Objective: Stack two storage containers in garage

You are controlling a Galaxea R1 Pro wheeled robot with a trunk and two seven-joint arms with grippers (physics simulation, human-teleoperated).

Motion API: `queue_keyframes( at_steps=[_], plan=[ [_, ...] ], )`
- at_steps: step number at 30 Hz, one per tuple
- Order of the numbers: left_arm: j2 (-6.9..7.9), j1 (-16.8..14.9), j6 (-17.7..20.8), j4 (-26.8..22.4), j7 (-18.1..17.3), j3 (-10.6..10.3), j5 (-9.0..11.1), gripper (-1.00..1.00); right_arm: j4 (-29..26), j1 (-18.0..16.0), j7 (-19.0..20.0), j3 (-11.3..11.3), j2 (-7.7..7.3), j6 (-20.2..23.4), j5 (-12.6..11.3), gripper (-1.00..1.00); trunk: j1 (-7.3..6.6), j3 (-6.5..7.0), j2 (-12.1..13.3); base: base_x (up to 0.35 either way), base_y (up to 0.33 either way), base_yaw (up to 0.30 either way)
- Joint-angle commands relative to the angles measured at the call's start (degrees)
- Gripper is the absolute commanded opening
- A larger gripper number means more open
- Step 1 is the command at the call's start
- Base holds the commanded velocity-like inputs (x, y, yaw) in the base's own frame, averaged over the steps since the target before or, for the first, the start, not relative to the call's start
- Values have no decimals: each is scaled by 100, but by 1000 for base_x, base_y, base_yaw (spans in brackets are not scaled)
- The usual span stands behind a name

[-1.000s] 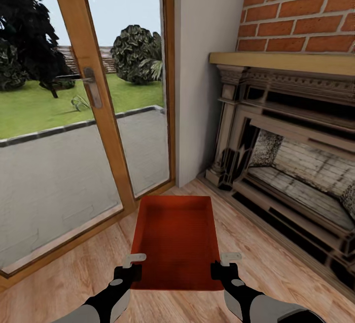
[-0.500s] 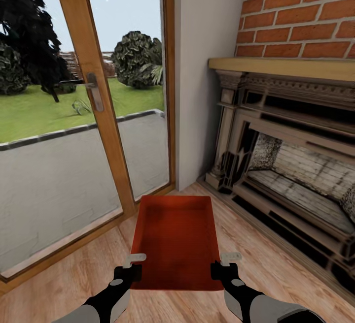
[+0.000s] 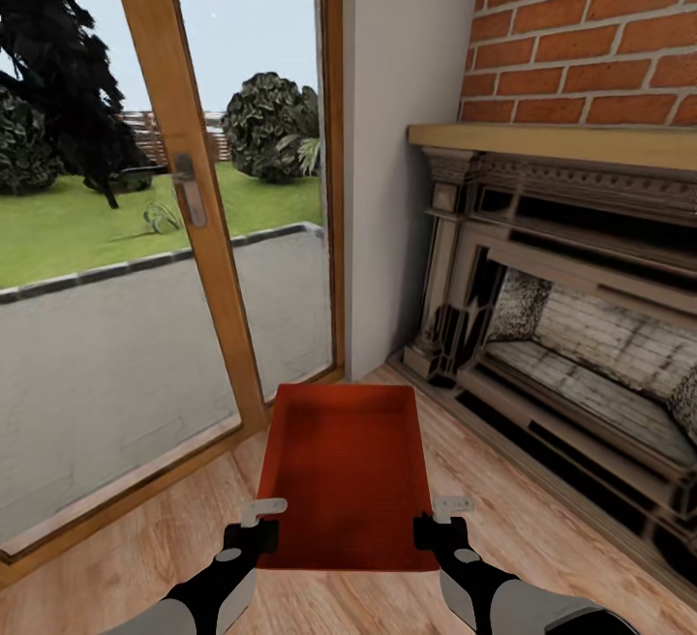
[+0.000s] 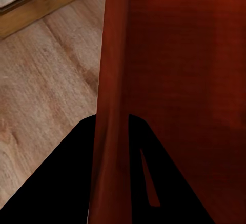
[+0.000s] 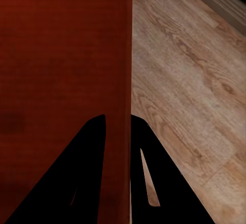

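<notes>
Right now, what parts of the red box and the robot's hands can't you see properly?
- Storage container underside: hidden in the head view by its own walls and base.
- Left gripper fingertips: in the left wrist view the container wall covers where they pinch.
- Right gripper: same in the right wrist view.
- Both arms: cut off by the head view's bottom edge.
- Fireplace: cut off at the right edge.

Both arms reaching forward and low from the bottom of the head view, angled inward, dark wrists leading pale forearms. Left gripper [image 3: 263, 519] clamped over the left wall of the storage container [image 3: 347, 470], one finger either side of it in the left wrist view. Right gripper [image 3: 438, 517] pinching the opposite wall likewise, fingers [image 5: 87, 183] straddling the rim.
</notes>
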Motion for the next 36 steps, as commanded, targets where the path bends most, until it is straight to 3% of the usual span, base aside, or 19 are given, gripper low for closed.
queue_keyframes(
  at_steps=[1,18,36],
  plan=[
    [7,-4,-35,71,93,137,84,-100,-11,-7,3,-194,2,-202,16,-100,0,0,-3,0,0,0],
    [7,-4,-35,71,102,137,86,-100,-10,-7,-6,-194,5,-185,7,-100,0,9,-3,0,0,0],
    [-2,-4,-35,71,102,137,86,-100,-11,-7,-6,-194,5,-193,10,-100,-395,332,719,0,0,0]
  ],
)
